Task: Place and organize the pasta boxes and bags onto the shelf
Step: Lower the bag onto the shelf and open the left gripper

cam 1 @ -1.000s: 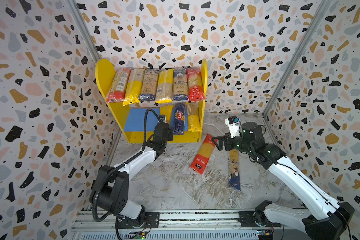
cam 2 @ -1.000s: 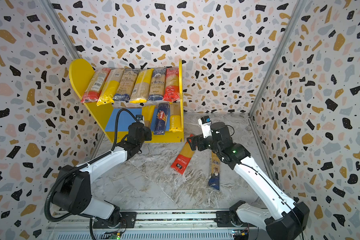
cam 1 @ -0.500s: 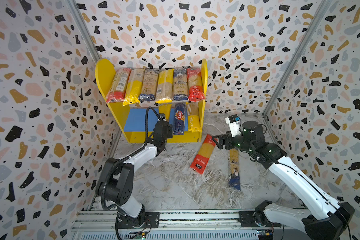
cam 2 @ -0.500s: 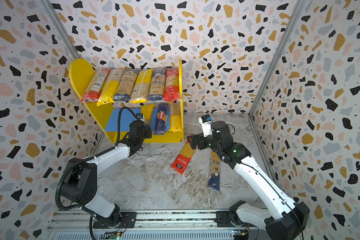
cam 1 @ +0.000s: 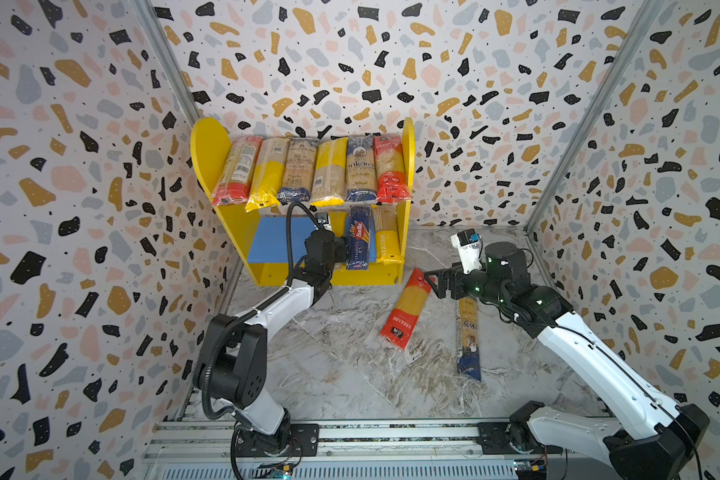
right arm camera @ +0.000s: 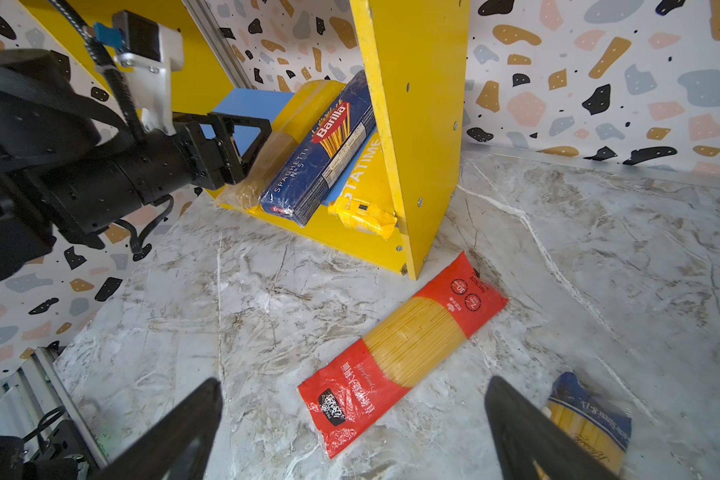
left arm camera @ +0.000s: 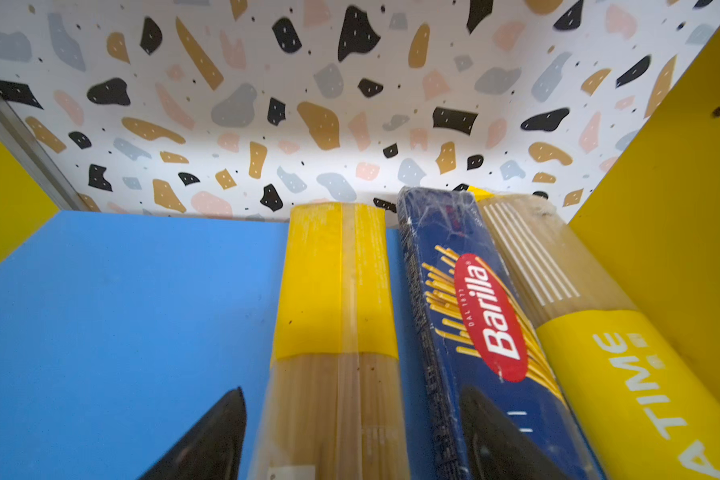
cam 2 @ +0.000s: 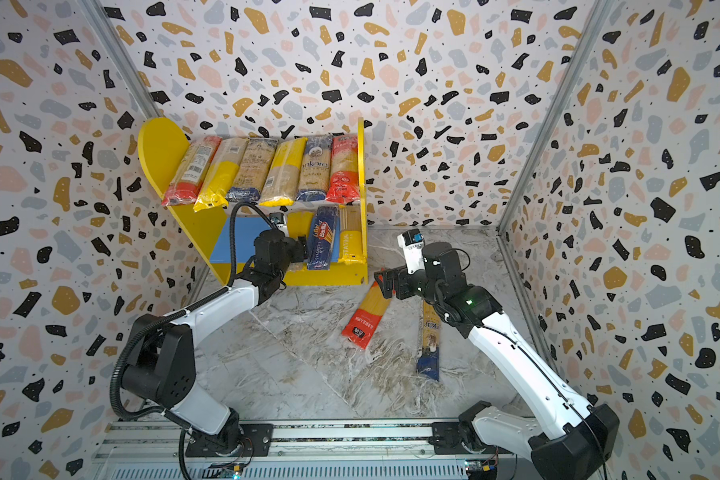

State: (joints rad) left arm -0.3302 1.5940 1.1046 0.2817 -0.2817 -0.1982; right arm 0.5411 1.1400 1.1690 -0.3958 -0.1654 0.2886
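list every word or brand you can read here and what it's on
"Barilla": dark blue box on the shelf.
"SPAGHETTI": same box.
"ATIME": yellow bag beside it, first letters hidden.
"ankara": blue-and-clear bag, upper tier.
Red floor bag, blue floor bag: print too small to read.

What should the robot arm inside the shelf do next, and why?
Probably pull the left end effector straight back out of the shelf. Its fingers stand open on either side of the yellow-banded bag, which already lies on the blue board beside the Barilla box. The red bag and the blue bag lie on the floor, waiting.
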